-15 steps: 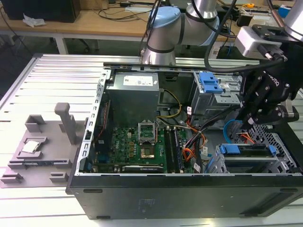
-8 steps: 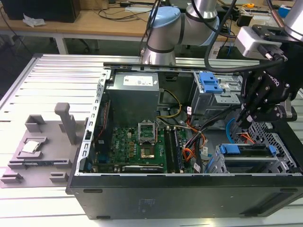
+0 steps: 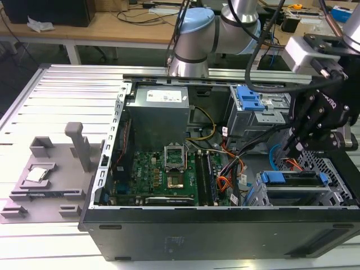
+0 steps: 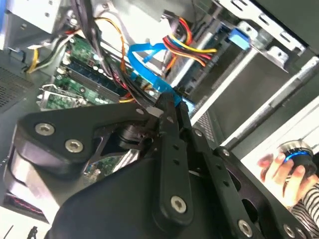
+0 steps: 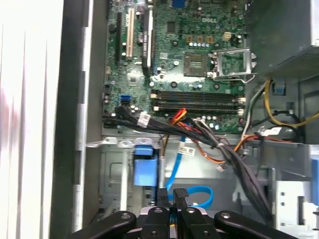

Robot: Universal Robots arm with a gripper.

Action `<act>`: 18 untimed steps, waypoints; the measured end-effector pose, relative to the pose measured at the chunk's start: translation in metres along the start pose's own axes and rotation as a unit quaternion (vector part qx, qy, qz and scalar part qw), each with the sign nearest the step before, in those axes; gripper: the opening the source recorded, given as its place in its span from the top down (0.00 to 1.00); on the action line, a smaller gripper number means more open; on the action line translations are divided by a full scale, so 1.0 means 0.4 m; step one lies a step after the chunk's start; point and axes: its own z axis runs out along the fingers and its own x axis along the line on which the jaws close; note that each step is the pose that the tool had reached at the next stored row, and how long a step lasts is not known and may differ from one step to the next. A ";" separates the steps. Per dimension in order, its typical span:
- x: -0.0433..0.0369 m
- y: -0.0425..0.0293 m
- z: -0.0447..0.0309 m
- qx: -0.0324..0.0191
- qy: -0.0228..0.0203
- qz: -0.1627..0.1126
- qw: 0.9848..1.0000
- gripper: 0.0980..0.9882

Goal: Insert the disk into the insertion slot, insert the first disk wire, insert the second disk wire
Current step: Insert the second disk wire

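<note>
1. Gripper pinched nearly closed on blue flat wire, just behind the drive cage.
2. Disk seated in insertion slot: first step looks done.
3. Wire not yet visibly plugged; motherboard beyond.

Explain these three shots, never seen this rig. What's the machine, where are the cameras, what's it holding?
The exterior view shows a grey jointed robot arm reaching over an open desktop computer case that lies on a slotted metal table. Its black two-fingered hand hangs over the drive cage at the exterior view's right, where the disk in its blue carrier already sits. Both wrist views come from cameras riding on the arm, looking past the hand into the case at the green motherboard. The hand appears shut on a flat blue cable. A grey parts fixture lies beside the case. In the second wrist view, a person's hand holds a round knob-like device.
</note>
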 end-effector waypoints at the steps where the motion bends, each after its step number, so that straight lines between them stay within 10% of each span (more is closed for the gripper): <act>1: 0.003 -0.001 0.004 0.000 0.000 0.000 1.000 0.93; 18: 0.032 -0.043 0.058 -0.001 0.000 0.000 1.000 0.93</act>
